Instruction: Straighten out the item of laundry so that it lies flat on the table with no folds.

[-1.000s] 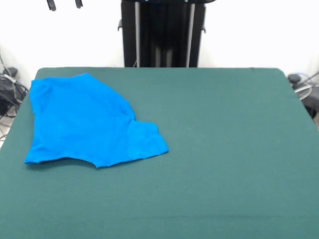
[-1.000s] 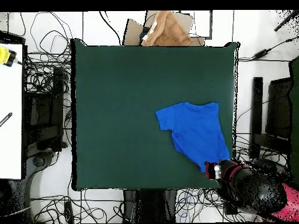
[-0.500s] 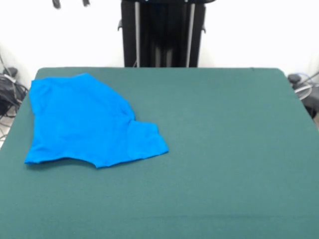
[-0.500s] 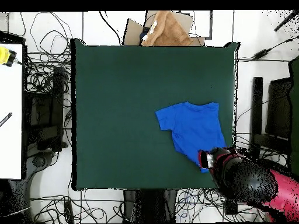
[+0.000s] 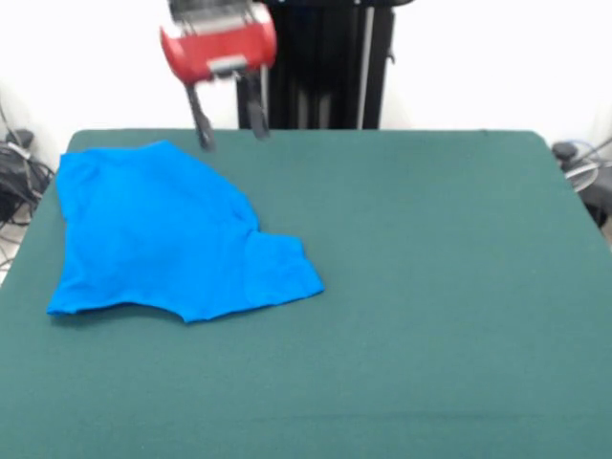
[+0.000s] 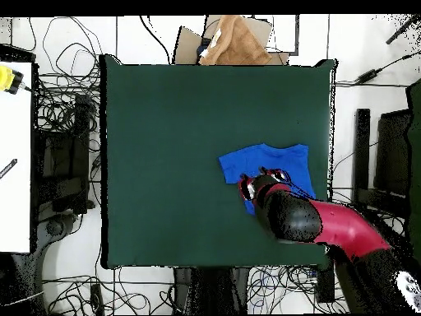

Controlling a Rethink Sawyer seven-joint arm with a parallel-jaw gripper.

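Blue and plain on the side facing up, the shirt (image 5: 163, 234) lay on the left part of the green felt tabletop (image 5: 430, 287) in the front view, its far edge close to the far edge of the cloth and its left edge just beside the left border. One short sleeve stuck out to the right at the near side, and a soft crease ran between that sleeve and the body; the near hem curved unevenly. No lettering showed on the shirt.

Red and black, the arm (image 6: 329, 226) reached over the shirt. Its claw (image 5: 229, 126) hung above the far right part of the shirt, two dark fingers (image 5: 202, 124) pointing down and spread apart with nothing between them, tips clear of the cloth. From overhead the claw (image 6: 263, 183) covered the middle of the shirt (image 6: 288, 160), which lay near the right edge of the tabletop (image 6: 164, 148) in that view.

Cables (image 6: 66, 140) trailed round the tabletop on the floor, and a brown cloth (image 6: 234, 41) sat on a cardboard piece beyond the top edge in the overhead view. A black upright column (image 5: 316, 62) stood behind the far edge.
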